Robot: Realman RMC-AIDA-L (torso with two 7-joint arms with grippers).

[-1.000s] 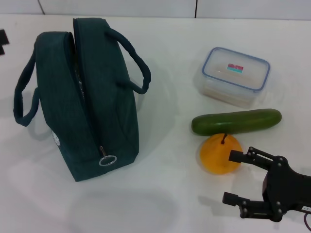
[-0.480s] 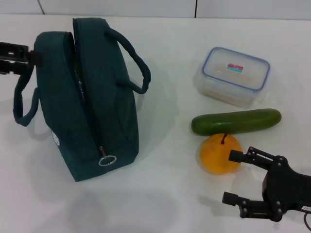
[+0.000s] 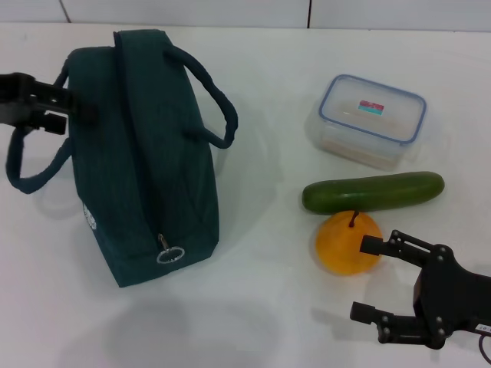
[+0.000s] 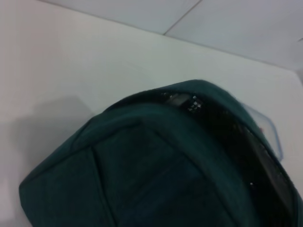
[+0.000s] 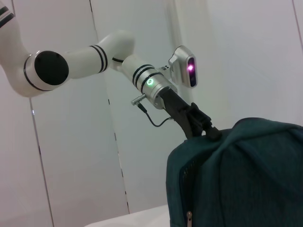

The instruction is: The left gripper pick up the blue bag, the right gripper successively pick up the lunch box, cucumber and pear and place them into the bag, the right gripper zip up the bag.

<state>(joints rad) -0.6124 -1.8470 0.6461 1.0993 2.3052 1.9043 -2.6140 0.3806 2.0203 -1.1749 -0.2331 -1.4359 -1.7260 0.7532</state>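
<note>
A white tabletop [image 3: 261, 291] holds the blue bag [image 3: 146, 161] upright at nine o'clock. The left hand [image 3: 65, 107] presses against its upper far side; whether it grips cannot be told. The right hand [image 3: 368, 280] rests spread wide at five o'clock beside the pear [image 3: 347, 243], cucumber [image 3: 373, 192] and lunch box [image 3: 371, 119].

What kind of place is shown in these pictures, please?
Probably a robot lab or test room, not a kitchen. A plain white table holds a blue bag, lunch box, cucumber and pear. Bare white wall panels stand behind the left tool.
</note>
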